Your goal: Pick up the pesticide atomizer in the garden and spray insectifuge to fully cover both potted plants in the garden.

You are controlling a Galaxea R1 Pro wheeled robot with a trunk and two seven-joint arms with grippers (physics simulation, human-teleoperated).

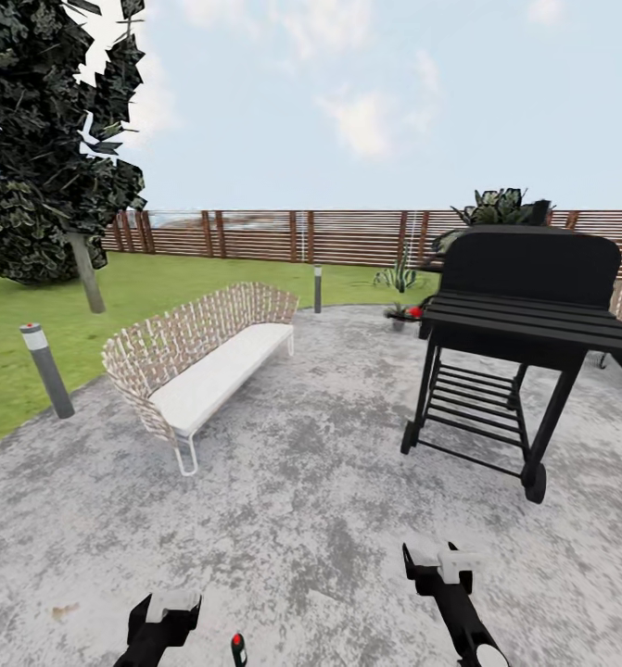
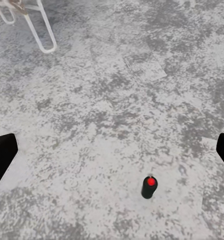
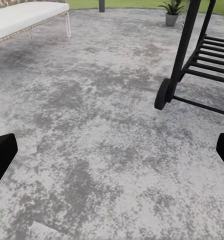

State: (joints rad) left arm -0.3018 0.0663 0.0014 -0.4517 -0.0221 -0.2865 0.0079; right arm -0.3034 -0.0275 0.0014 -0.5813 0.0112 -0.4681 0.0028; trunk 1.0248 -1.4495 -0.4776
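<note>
Head view: the spray bottle (image 1: pixel 239 649) is seen standing upright on the stone patio (image 1: pixel 301 519), just beside the left gripper (image 1: pixel 167 616) and between both grippers, so the left arm is judged nearer than the right gripper (image 1: pixel 445 562). Both grippers are spread wide and hold nothing. Open ground is left around the bottle; bench (image 1: pixel 209 361) and grill (image 1: pixel 514 343) are well apart from it.
</note>
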